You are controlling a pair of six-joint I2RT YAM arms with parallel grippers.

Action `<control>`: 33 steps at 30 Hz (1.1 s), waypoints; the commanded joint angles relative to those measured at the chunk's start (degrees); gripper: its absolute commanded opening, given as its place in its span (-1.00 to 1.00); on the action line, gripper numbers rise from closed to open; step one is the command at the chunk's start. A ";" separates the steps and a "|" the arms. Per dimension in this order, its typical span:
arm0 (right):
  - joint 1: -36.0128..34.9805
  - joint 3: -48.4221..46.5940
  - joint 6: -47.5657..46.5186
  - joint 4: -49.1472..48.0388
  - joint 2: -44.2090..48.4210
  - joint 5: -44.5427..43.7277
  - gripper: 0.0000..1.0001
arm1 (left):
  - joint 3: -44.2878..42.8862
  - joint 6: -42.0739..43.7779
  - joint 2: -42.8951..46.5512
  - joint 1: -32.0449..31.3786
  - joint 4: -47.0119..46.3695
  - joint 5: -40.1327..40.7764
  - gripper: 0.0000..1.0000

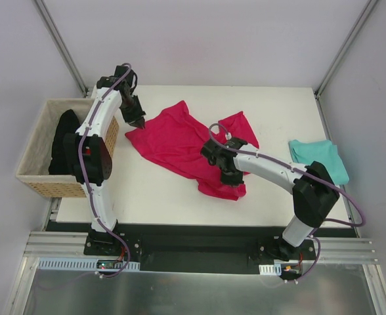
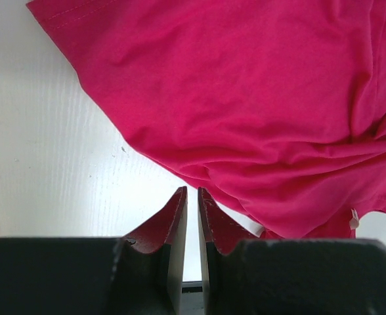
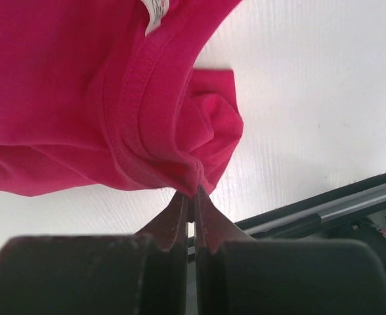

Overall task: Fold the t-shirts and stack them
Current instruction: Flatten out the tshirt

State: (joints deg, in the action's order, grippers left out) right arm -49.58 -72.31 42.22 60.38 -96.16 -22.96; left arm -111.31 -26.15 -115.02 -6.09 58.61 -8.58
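Note:
The crimson-pink t-shirt [image 1: 180,141] lies crumpled across the middle of the white table [image 1: 160,197]. My right gripper [image 1: 234,179] is at its near edge. In the right wrist view this gripper [image 3: 196,190] is shut on a bunched fold of the pink t-shirt [image 3: 68,85] just below the neck band, whose white label [image 3: 155,12] shows at the top. My left gripper [image 1: 139,123] sits at the shirt's left corner. In the left wrist view its jaws [image 2: 192,191] are nearly shut with a thin slit and nothing between them, and the pink cloth [image 2: 245,98] lies just ahead. A teal t-shirt [image 1: 319,159] lies folded at the right edge.
A woven wicker basket [image 1: 35,172] stands off the table's left side with dark cloth [image 1: 65,141] inside. The table's near edge and a black rail [image 3: 324,210] run close behind my right gripper.

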 commanded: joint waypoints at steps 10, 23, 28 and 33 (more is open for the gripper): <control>7.65 -4.50 -5.30 7.12 1.06 -9.11 -0.98 | -1.99 -0.39 0.50 -1.03 1.60 -1.26 -0.77; 16.80 -16.62 -17.52 2.29 -10.52 -10.17 -0.97 | -0.05 0.14 2.17 -1.12 1.60 -1.00 -0.78; 18.11 -21.89 -20.06 1.23 -15.54 -10.00 -0.98 | 0.91 0.31 2.78 -1.12 1.68 -0.65 -0.78; 20.40 -26.29 -23.40 0.97 -20.72 -11.31 -0.98 | 1.70 0.31 3.22 -1.12 1.77 -0.74 -0.77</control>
State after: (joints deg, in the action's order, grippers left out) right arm -31.11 -94.13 22.57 61.30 -114.34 -31.77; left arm -110.43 -26.20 -115.09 -6.79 59.05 -8.95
